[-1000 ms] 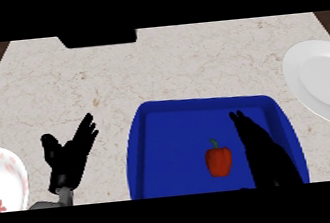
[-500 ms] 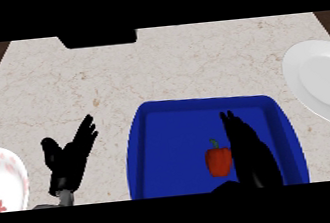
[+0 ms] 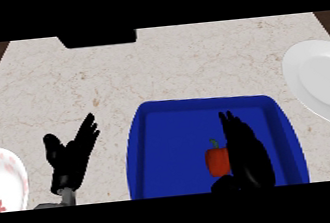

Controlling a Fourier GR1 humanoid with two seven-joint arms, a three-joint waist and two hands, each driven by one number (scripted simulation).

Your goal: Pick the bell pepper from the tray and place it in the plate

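The red pepper [image 3: 218,161] lies inside the blue tray [image 3: 145,150], and the right hand [image 3: 244,148] hangs just beside it, fingers straight and holding nothing, so it should curl them round the pepper's body before lifting toward the white plate [image 3: 321,88].
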